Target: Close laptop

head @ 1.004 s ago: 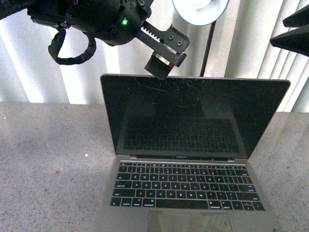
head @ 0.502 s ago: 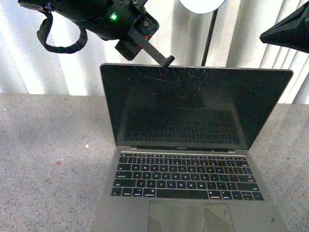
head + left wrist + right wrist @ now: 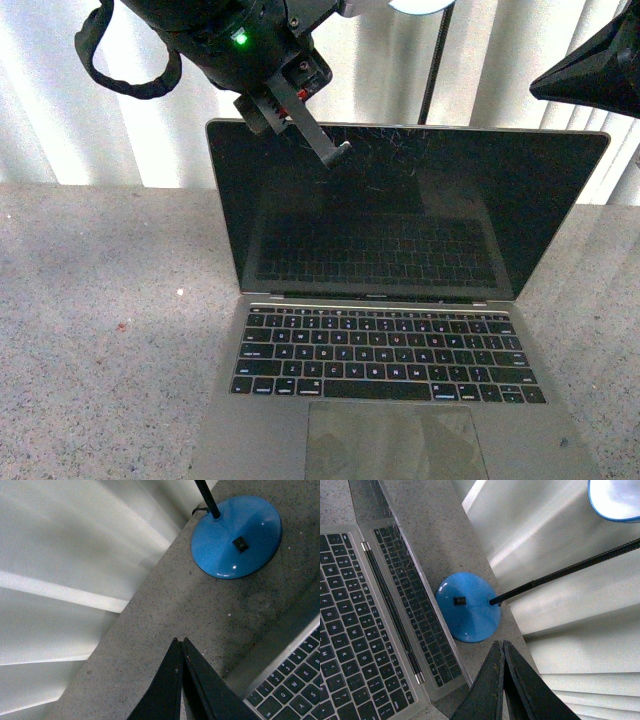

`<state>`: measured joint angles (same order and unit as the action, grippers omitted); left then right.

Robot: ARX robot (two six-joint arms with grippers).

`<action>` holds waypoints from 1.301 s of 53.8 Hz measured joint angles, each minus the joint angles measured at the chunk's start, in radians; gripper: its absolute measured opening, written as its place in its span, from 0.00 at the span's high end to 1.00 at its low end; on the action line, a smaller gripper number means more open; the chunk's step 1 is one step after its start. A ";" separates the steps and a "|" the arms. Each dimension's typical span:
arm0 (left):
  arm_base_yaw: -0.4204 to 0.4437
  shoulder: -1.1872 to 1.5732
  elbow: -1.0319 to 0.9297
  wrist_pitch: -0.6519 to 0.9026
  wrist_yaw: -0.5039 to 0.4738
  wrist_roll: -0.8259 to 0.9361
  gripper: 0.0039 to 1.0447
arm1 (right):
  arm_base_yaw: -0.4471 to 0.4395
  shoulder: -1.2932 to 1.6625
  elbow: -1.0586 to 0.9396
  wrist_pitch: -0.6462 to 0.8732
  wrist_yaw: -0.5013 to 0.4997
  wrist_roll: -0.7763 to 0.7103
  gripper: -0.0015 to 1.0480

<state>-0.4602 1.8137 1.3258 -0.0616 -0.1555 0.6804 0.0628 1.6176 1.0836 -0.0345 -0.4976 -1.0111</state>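
Lid-closing is just starting: your left gripper (image 3: 338, 152), fingers pressed together, sits at the top edge of the laptop (image 3: 390, 260) standing open on the table (image 3: 90, 330), so next press its screen down toward you.

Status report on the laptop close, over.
Left gripper shut, tip at lid's top edge. Right gripper shut, raised, touching nothing. Laptop open. Blue lamp base behind lid, outside closing path.
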 joint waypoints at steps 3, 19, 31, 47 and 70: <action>0.000 0.000 0.000 -0.009 0.006 0.003 0.97 | 0.002 0.002 0.000 0.000 0.000 -0.008 0.97; -0.003 -0.004 0.000 -0.051 -0.003 0.023 0.97 | 0.013 0.006 0.000 -0.054 -0.003 -0.039 0.97; -0.012 -0.012 0.000 -0.070 -0.007 0.023 0.97 | 0.019 0.006 -0.002 -0.077 -0.005 -0.059 0.97; -0.025 -0.027 -0.013 -0.072 -0.002 0.019 0.97 | 0.017 0.005 -0.013 -0.091 -0.012 -0.069 0.97; -0.025 -0.027 -0.017 -0.092 0.006 0.019 0.97 | 0.013 0.004 -0.025 -0.109 -0.008 -0.087 0.97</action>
<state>-0.4854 1.7870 1.3087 -0.1539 -0.1490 0.6998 0.0761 1.6215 1.0584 -0.1436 -0.5060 -1.0985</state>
